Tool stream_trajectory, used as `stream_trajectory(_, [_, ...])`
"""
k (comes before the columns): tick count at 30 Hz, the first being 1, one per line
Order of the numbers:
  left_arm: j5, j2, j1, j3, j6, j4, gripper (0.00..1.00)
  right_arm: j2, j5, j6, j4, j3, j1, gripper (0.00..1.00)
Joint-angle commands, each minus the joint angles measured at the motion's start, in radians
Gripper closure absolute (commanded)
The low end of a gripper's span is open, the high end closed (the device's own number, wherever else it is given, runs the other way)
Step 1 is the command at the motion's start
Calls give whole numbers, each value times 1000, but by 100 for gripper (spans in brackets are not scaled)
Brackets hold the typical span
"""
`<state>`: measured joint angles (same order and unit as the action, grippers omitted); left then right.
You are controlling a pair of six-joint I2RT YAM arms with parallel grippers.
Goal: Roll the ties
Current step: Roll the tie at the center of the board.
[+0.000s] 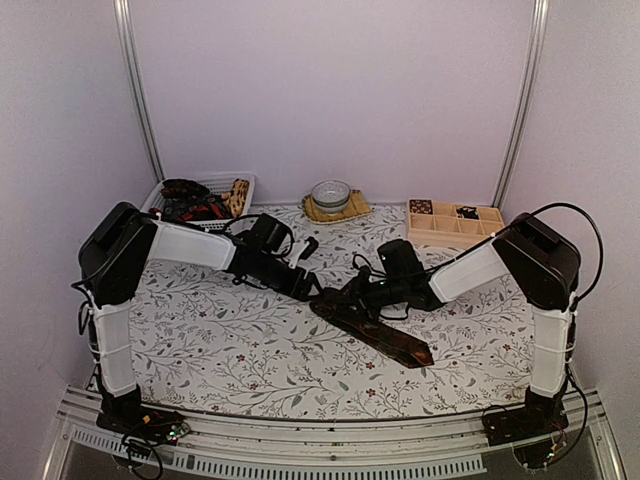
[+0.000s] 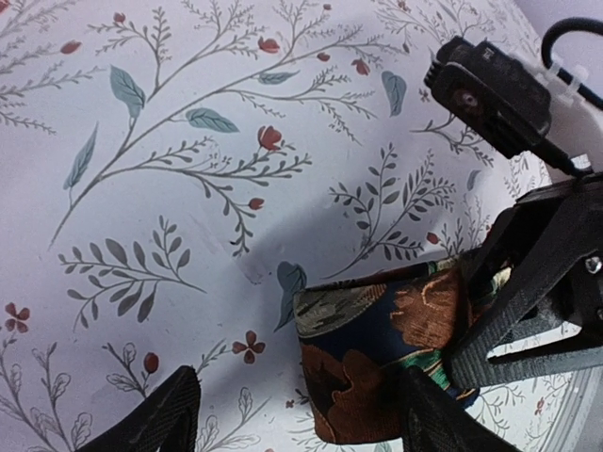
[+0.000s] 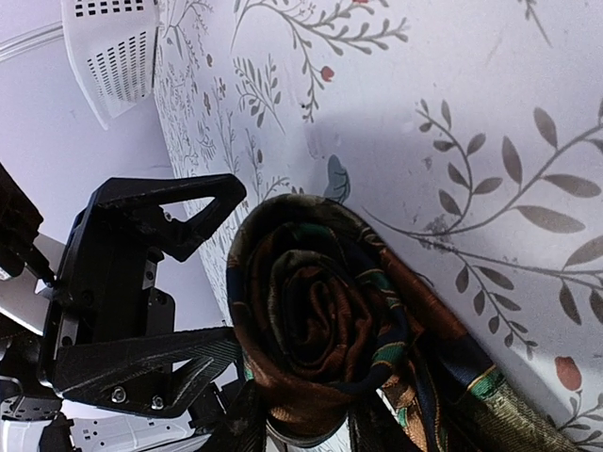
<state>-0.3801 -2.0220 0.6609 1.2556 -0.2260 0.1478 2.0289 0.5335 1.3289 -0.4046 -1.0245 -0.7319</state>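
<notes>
A white slotted basket [image 1: 245, 181] stands at the back left of the flowered tablecloth [image 1: 220, 340]. It holds a loose heap of ties [image 1: 190, 200], mostly dark, with some red among them and a tan-patterned one [image 1: 238, 195] lying against its right side. At the back right is a shallow wooden box [image 1: 455, 236] divided into compartments. The far-left compartment holds a small dark speckled bundle [image 1: 420, 207], and another compartment in the far row holds something dark [image 1: 464, 212]; both are too small to name. Between basket and box, a pale bowl [image 1: 330, 194] sits on a yellow woven mat [image 1: 352, 210]; its contents cannot be made out.

In the middle of the table lies a dark tie [image 1: 385, 338] patterned in brown and green. Its wide pointed end stretches toward the near right, and its other end is wound into a roll [image 3: 311, 320].

The left gripper [image 2: 300, 381] hovers over this roll with its jaws well apart, one finger just beside the fabric. The right gripper [image 1: 338, 298] meets the roll from the opposite side; whether its jaws pinch the roll cannot be told.
</notes>
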Motion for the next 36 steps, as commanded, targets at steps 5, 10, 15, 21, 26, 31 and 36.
stream_trajectory(5, [4,111,-1,7,138,64,16,95,-2,-35,-1,33,3,73])
stream_trajectory(10, [90,151,7,49,370,171,6,98,-3,-35,-20,66,2,73])
stream_trajectory(15, [169,187,61,-27,761,177,5,110,-2,-35,-44,96,3,73])
stream_trajectory(21, [196,126,93,-22,891,188,12,118,3,-28,-63,108,5,73])
stream_trajectory(26, [237,110,132,-48,935,115,14,122,7,-18,-82,115,5,73])
stream_trajectory(31, [302,97,166,-76,958,39,21,122,8,-14,-88,113,5,73])
stream_trajectory(36, [396,70,186,-84,955,-29,39,126,10,-7,-96,113,6,73])
